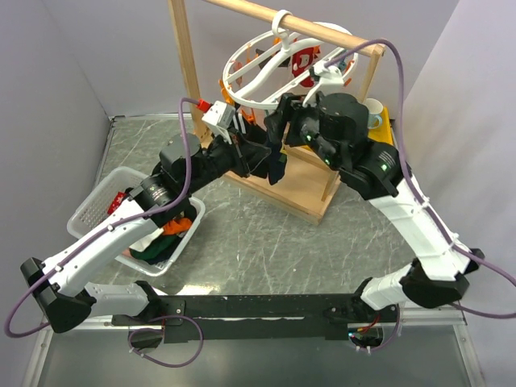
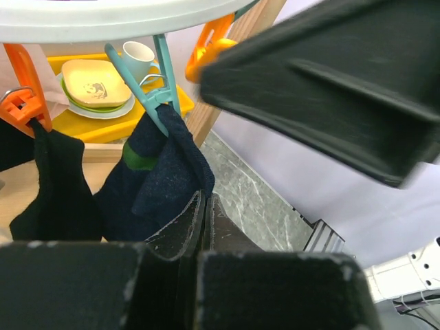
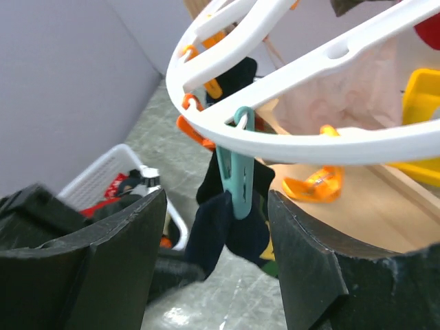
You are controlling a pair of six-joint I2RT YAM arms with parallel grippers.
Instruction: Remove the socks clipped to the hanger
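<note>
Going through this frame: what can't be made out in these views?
- Left wrist: whether the shut left gripper pinches the navy sock; it is dark on dark there.
- Top: how many socks hang on the hanger; the left arm and right arm cover its near side, and the wrist views crop it.
- Top: what lies in the basket; the left arm crosses it.

Through the left wrist camera I count one black sock [image 2: 51, 185], one navy sock [image 2: 161, 172], one teal clip [image 2: 148, 89], two orange clips [image 2: 24, 93] [image 2: 213, 41] and one mug [image 2: 137, 55], and from overhead one white hanger [image 1: 266, 72], one wooden rack [image 1: 184, 56] and one white basket [image 1: 93, 201]
</note>
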